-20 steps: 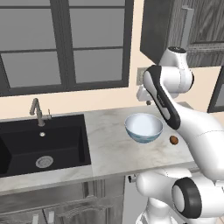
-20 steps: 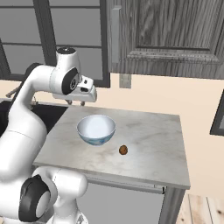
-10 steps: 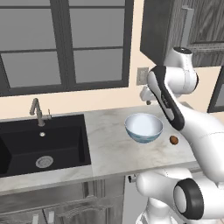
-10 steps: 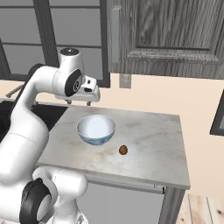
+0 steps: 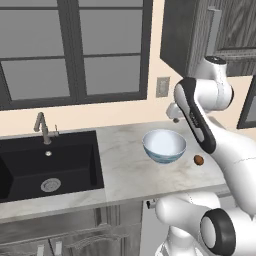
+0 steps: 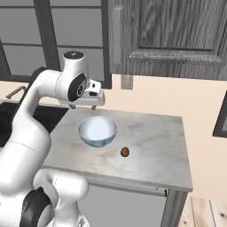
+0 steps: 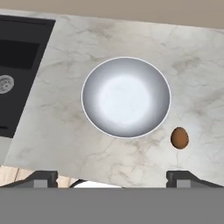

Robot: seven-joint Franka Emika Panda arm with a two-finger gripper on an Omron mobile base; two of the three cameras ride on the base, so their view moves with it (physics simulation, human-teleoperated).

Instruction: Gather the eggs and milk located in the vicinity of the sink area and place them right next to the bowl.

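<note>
The bowl (image 5: 164,146) (image 6: 97,131) (image 7: 126,97) stands on the marble counter, glossy and pale inside. A brown egg (image 5: 198,160) (image 6: 125,152) (image 7: 179,138) lies on the counter just to its right, close to it but apart. My gripper (image 6: 84,107) (image 7: 111,178) hangs open and empty high above the bowl, pointing straight down; in the left base view the arm partly covers the gripper (image 5: 173,115). The black sink (image 5: 70,170) (image 7: 22,48) lies to the left of the counter. The milk is out of view.
A slim metal faucet (image 5: 42,127) stands behind the sink, and its round drain (image 5: 50,184) shows in the basin. Dark wall cabinets (image 6: 173,31) hang above the counter. The counter's right edge (image 6: 186,155) drops off beyond the egg.
My gripper has gone from nearly shut to wide open, and the hand has stayed at about the same height above the bowl. The egg and the bowl have stayed put.
</note>
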